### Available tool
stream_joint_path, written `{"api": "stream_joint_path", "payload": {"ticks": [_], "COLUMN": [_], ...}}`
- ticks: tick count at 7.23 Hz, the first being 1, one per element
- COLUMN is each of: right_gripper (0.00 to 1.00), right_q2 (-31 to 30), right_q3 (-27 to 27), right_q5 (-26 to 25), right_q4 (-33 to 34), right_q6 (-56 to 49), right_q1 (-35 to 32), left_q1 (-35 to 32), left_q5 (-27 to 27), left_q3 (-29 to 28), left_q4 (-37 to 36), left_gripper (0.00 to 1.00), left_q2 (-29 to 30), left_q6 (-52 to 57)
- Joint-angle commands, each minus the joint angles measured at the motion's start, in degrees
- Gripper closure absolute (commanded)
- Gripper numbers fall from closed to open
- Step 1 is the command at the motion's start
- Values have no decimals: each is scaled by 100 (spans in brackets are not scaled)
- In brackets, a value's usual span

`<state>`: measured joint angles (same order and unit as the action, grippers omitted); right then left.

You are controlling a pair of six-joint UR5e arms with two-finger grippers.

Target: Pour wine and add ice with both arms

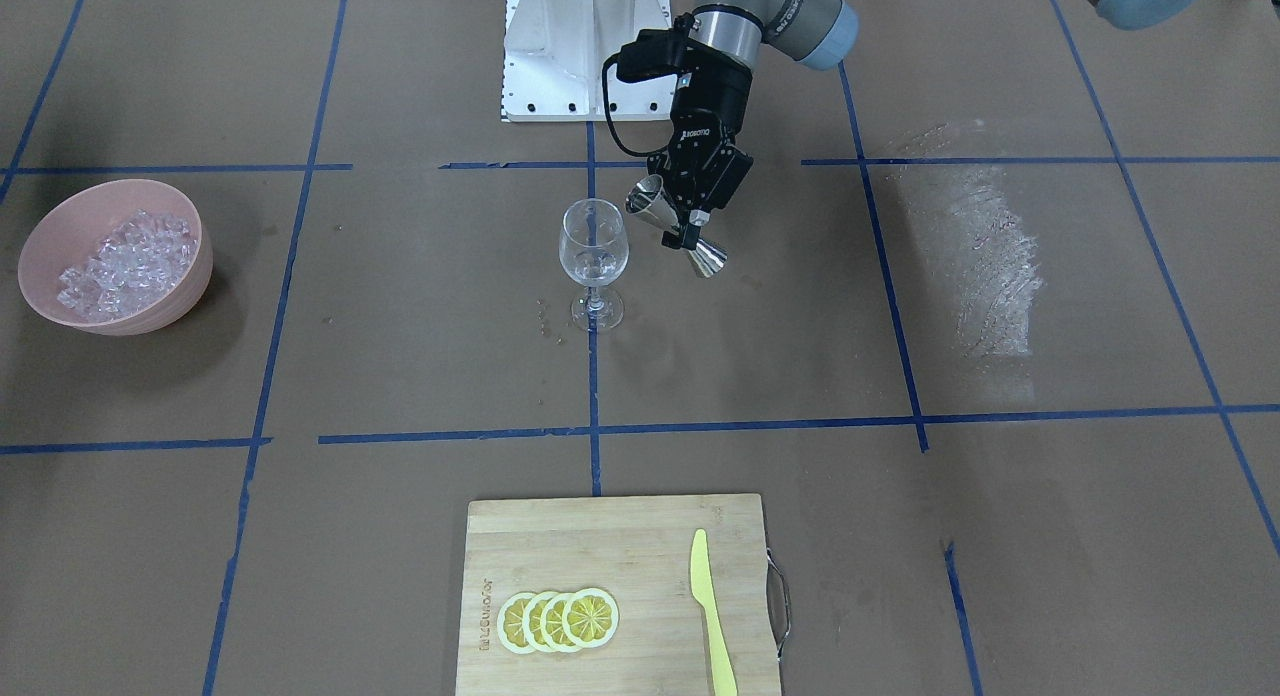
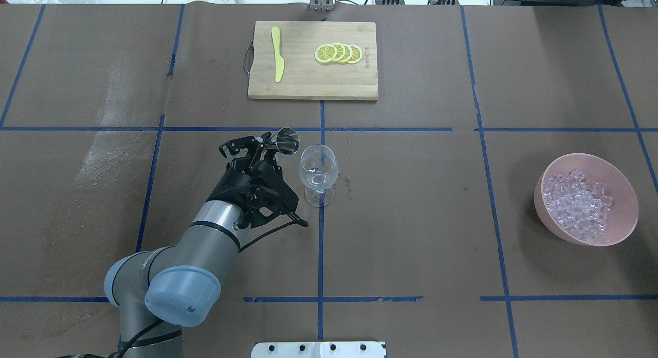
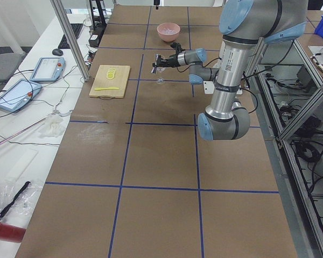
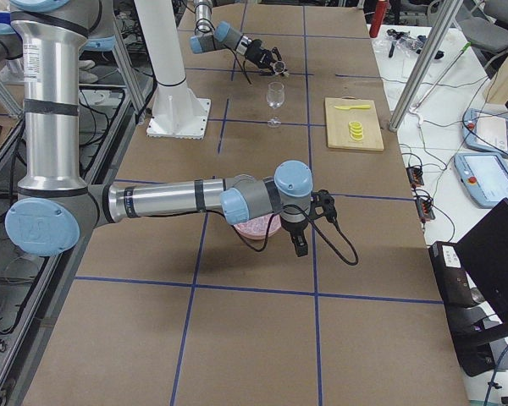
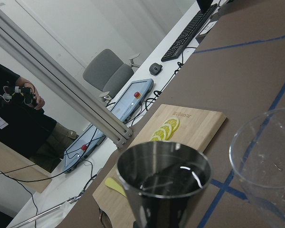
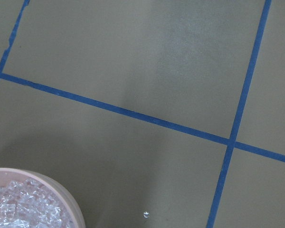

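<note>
Steel jigger [image 1: 708,259], shaped as a double cone, is clamped at its narrow waist by the left gripper [image 1: 682,231], whose jaws are closed on it. It sits tilted, one mouth raised toward the wine glass [image 1: 594,246]. The glass stands upright just beside the gripper, on its fingertip side. The jigger's rim is close to the glass rim; I cannot tell whether they touch. From the left wrist camera the jigger's cup looks dark inside with a bright glint, and the glass rim curves right next to it. A few small drops [image 1: 545,316] lie on the table [image 1: 400,356] beside the foot of the glass. Well beyond the left gripper's fingertips lies a wooden cutting board [image 2: 308,83] carrying a row of lemon slices [image 2: 339,53] and a yellow knife [image 2: 278,54].

The ice [image 2: 578,203] is heaped in a pink bowl [image 2: 624,214], well apart from the left gripper and far past the glass. The right gripper [image 4: 298,244] shows only in the side views. It points down at the table just beside that bowl, on the side away from the robot's base. Whether its jaws are parted or closed cannot be told. Its wrist camera catches the bowl's rim and some ice in the lower corner.
</note>
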<state>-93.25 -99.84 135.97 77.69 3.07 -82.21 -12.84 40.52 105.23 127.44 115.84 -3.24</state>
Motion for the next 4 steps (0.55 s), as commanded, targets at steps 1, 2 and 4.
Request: {"api": "stream_joint_path", "payload": {"ticks": [1, 2, 4], "right_gripper": [0, 0, 0], "right_q2": [-18, -27, -53], "right_q3": [0, 0, 0], "right_q5": [0, 0, 0], "right_q4": [0, 0, 0], "right_q6": [1, 1, 1], "right_q1": [-14, -14, -14], "left_q1": [1, 1, 1], "left_q5": [-209, -307, -386], "left_q3": [-2, -2, -2], "left_q4": [-369, -369, -369], "left_gripper": [100, 100, 100], "left_q2": [166, 167, 167], "left_q6": [496, 926, 1673]}}
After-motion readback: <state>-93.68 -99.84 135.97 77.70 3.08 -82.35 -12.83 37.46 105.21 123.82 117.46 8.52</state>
